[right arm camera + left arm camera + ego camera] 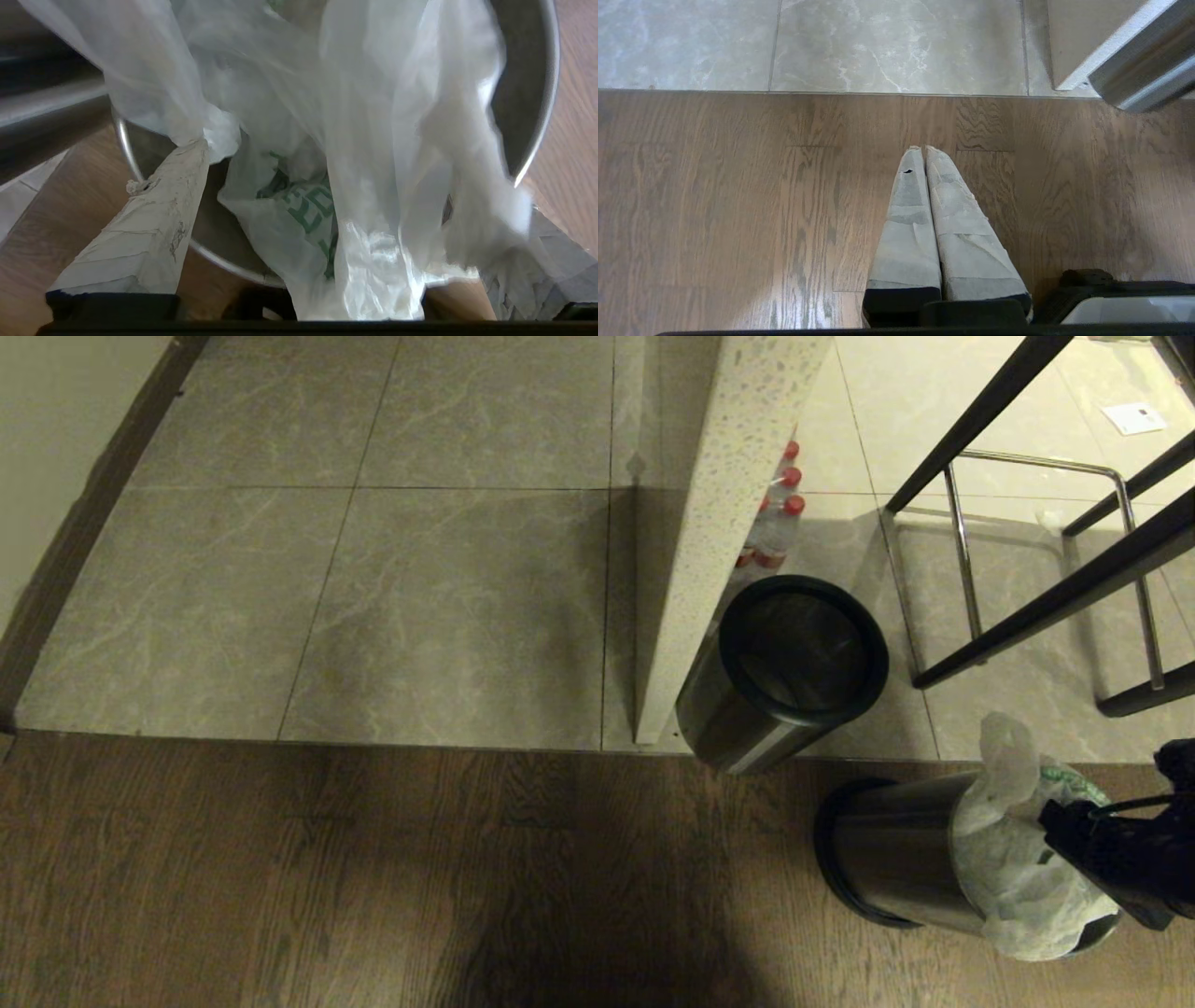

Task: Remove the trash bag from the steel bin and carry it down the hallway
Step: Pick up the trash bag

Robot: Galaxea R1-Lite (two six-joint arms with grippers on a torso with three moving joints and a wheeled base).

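The trash bag (1018,868), thin whitish plastic with green print, bulges out of the steel bin (887,859) on the wood floor at lower right. My right gripper (1064,835) reaches in from the right edge, at the bin's mouth. In the right wrist view the right gripper (362,177) is open wide. One taped finger (140,233) lies outside the bin's rim (224,261), and the bag (373,140) hangs between the fingers, covering the other one. My left gripper (924,148) is shut and empty, parked over the wood planks. The hallway (420,569) of grey veined tiles runs ahead.
A second steel bin (794,653) with a black rim stands bagless beside a speckled stone panel (719,523). Red-capped bottles (780,504) sit behind it. Black and chrome stool frames (1027,551) crowd the right. A pale wall with a dark baseboard (56,579) bounds the left.
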